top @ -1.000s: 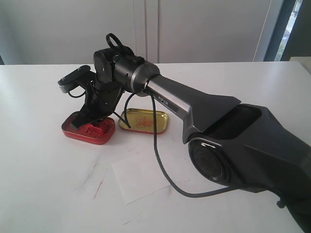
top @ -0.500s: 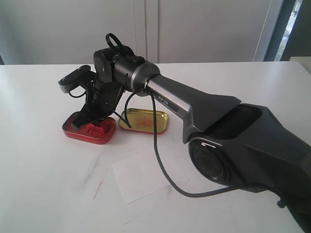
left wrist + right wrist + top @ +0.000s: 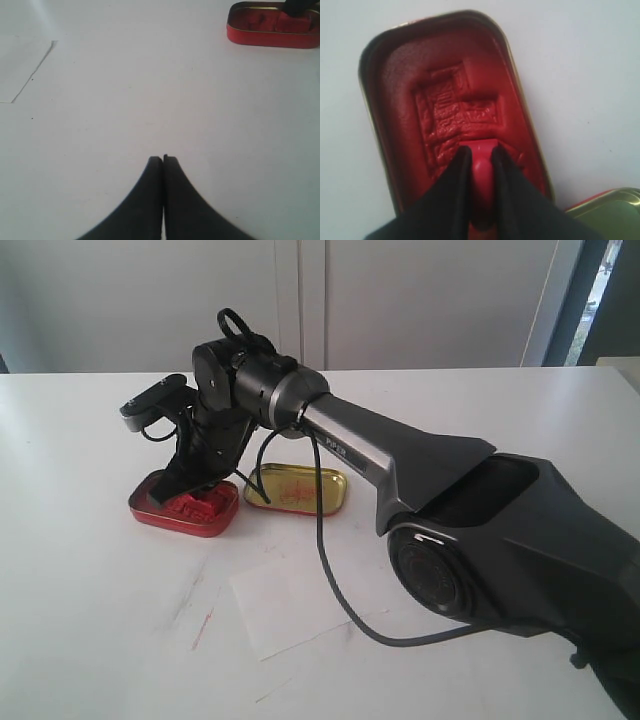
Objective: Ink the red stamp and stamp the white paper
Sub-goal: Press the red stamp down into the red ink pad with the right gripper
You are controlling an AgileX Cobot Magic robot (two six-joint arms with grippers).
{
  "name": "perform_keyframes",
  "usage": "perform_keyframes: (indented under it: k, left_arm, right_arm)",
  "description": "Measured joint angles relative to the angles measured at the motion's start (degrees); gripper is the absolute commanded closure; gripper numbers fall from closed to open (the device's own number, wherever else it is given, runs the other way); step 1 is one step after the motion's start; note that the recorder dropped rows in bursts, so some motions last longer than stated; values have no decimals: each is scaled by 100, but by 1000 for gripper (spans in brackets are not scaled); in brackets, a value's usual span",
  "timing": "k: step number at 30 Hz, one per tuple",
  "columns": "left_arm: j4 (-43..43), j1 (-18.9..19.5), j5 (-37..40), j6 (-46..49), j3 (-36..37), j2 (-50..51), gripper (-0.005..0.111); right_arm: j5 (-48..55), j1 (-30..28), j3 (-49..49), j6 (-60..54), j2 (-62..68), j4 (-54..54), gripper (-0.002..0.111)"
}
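No change in 1 second: my right gripper (image 3: 480, 152) stays clamped on the stamp (image 3: 481, 180), pressing it into the tin (image 3: 400, 65). Inking seems done; paper (image 3: 285, 605) near the tin next.

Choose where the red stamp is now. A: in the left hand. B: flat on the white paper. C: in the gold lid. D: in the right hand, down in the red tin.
D: the right hand clamps the red stamp inside the red tin.
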Motion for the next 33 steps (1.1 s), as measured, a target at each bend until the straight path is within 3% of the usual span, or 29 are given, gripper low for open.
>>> perform_keyframes:
  k: [33]
  left_arm:
    - [0, 0, 0, 0, 0, 0, 107]
  right_arm:
    - [-32, 0, 19, 0, -104, -132, 108]
